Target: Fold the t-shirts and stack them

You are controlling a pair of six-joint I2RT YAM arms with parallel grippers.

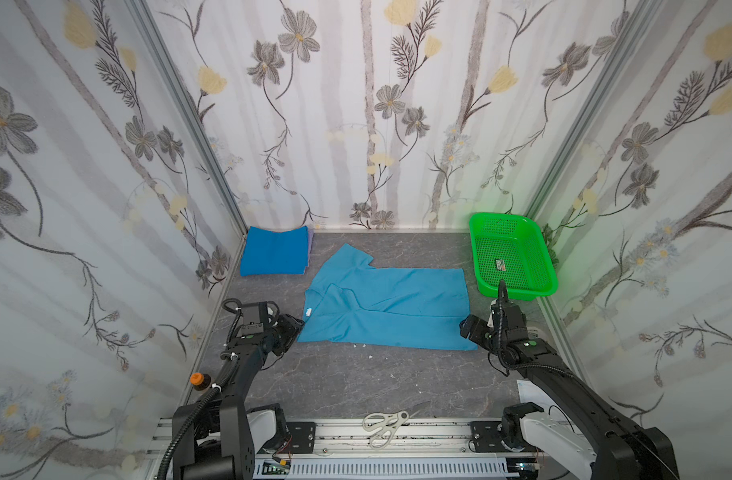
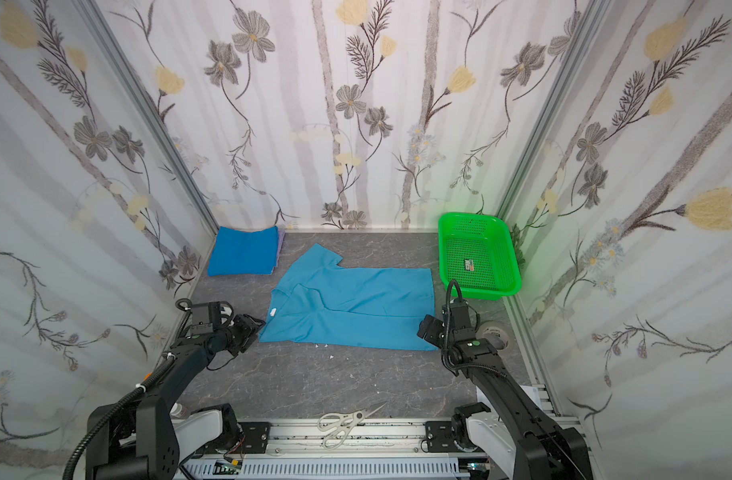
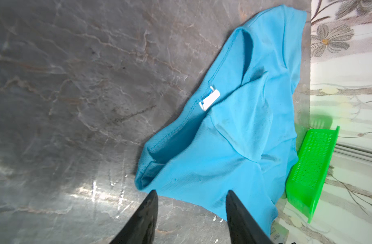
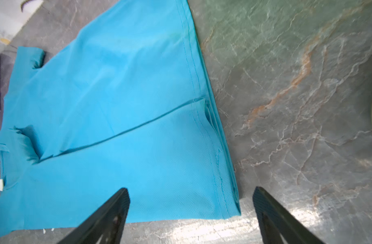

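A light sky-blue t-shirt [image 1: 391,305] [image 2: 356,307] lies flat on the grey marbled table, its near side folded over lengthwise. Its white neck label [image 1: 308,311] [image 3: 209,99] points to the left. My left gripper [image 1: 293,327] [image 3: 191,191] is open at the shirt's near-left corner, with only the cloth's edge and table between its fingers. My right gripper [image 1: 467,329] [image 4: 190,189] is open wide at the near-right hem corner [image 4: 233,209], holding nothing. At the back left sits a stack of folded t-shirts [image 1: 273,251] [image 2: 243,251], royal blue on top with a lilac edge showing beneath.
A bright green perforated basket [image 1: 522,243] [image 2: 487,241] stands at the back right with a small card in it. White scissors [image 1: 384,427] lie on the front rail. An orange-capped bottle [image 1: 198,380] stands by the left wall. Small white scraps dot the table near the shirt.
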